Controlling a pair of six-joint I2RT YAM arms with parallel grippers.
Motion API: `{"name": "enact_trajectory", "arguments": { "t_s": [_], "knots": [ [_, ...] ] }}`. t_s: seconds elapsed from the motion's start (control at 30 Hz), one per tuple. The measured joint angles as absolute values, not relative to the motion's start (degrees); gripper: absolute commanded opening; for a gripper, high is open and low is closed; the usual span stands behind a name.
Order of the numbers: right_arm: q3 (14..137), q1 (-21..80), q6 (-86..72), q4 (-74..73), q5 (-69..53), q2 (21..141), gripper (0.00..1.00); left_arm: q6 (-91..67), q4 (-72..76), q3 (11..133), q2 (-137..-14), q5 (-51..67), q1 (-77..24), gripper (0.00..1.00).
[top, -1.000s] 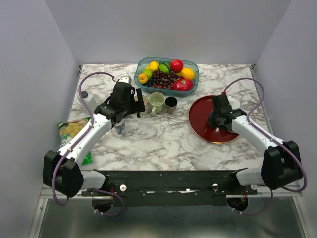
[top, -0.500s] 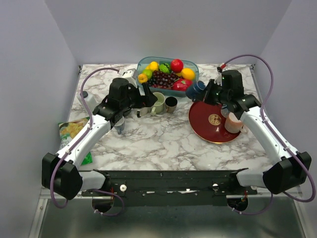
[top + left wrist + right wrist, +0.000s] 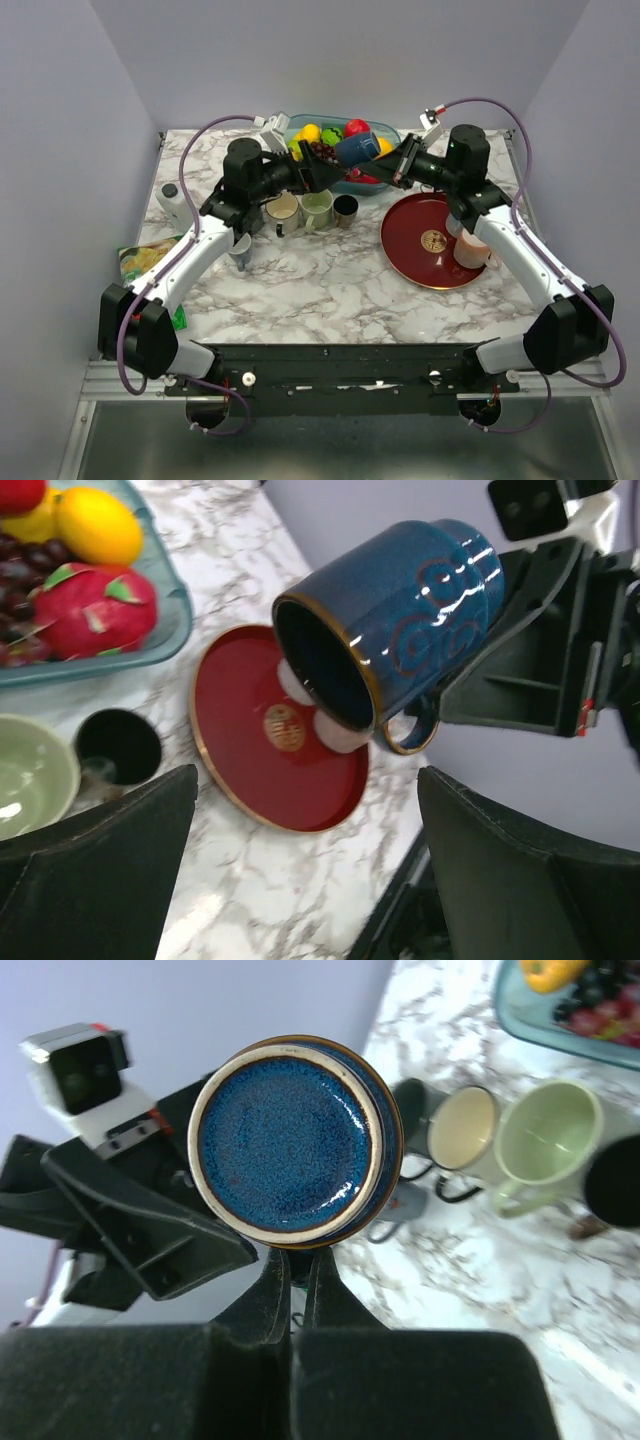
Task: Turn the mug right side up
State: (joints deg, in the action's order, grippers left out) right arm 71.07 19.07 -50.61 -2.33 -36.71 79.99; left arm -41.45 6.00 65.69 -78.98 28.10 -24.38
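Observation:
The blue glazed mug point(image 3: 357, 150) hangs in the air above the fruit bowl, tipped on its side. Its mouth faces my left gripper in the left wrist view point(image 3: 400, 610). Its base faces the camera in the right wrist view point(image 3: 290, 1140). My right gripper point(image 3: 393, 165) is shut on the mug's handle, with the fingers pinched together under the mug point(image 3: 297, 1260). My left gripper point(image 3: 318, 175) is open and empty, raised just left of the mug's mouth, with its jaws wide apart point(image 3: 308, 780) and not touching the mug.
A glass fruit bowl point(image 3: 392, 132) stands at the back. A cream mug point(image 3: 283, 208), a green mug point(image 3: 317, 207) and a black cup point(image 3: 346, 208) stand in a row. A red plate point(image 3: 410, 250) holds a pink cup point(image 3: 470, 247). A grey mug point(image 3: 240, 250) and a snack bag point(image 3: 148, 265) are at the left.
My right arm has lifted the blue mug off the plate side and carried it up and left over the bowl. My left gripper has risen and turned toward the mug's mouth.

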Motion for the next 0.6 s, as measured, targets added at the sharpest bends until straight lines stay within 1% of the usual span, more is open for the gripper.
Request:
{"name": "enact_trajectory", "arguments": {
  "t_s": [0.13,0.37,0.47,0.5,0.57,0.6],
  "knots": [
    [71.94,19.07,-54.92,3.92,-39.29,81.14,0.01,-48.95,13.04,68.10,-82.37,31.88,-24.38,0.98],
    [74.28,19.07,-59.16,10.26,-41.50,82.30,0.01,-62.28,26.39,68.27,-85.43,35.59,-24.38,0.97],
    [74.43,19.07,-60.20,11.57,-41.78,82.35,0.01,-65.89,29.21,68.27,-85.62,35.83,-24.49,0.90],
    [74.43,19.07,-60.47,11.99,-41.87,82.41,0.01,-67.02,30.02,68.27,-85.62,35.83,-24.51,0.86],
    [74.43,19.07,-61.10,12.69,-41.95,82.50,0.01,-68.97,31.53,68.27,-85.65,35.83,-24.64,0.81],
    [74.43,19.07,-61.39,12.97,-41.98,82.54,0.01,-70.04,32.18,68.27,-85.69,35.81,-24.73,0.76]
  ]
}}
